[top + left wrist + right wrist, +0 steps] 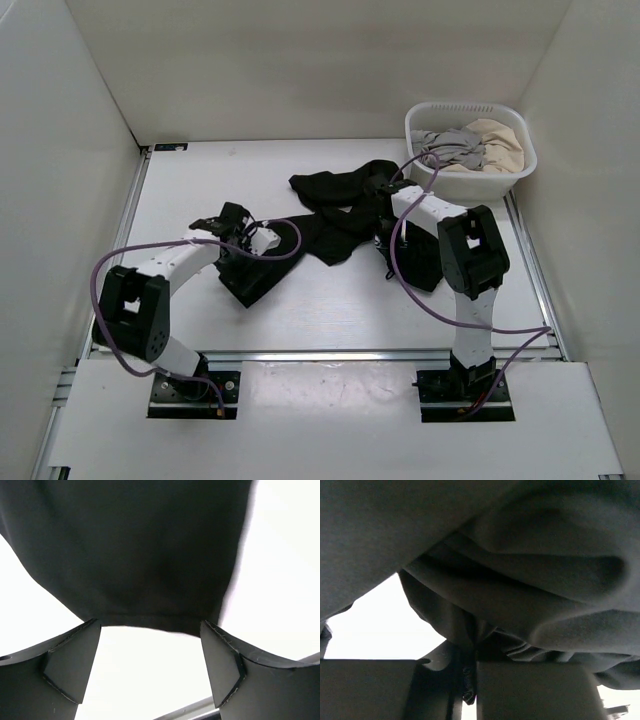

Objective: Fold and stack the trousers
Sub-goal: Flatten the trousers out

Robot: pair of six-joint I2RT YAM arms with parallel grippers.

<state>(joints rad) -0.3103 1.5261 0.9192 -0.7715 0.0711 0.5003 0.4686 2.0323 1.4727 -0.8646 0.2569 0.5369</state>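
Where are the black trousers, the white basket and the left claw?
black trousers (pixel 330 215), top view, bunched middle fabric.
white basket (pixel 480 183), top view, near outer wall.
left claw (pixel 150 632), left wrist view, open gap at its tip.

Right claw (pixel 474 652) tips buried in trousers (pixel 530 595) folds; trousers cut off at left-wrist view's top edge.

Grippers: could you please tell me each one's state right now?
Left gripper: open, empty, at the hem of the trousers.
Right gripper: closed on a fold of the trousers.
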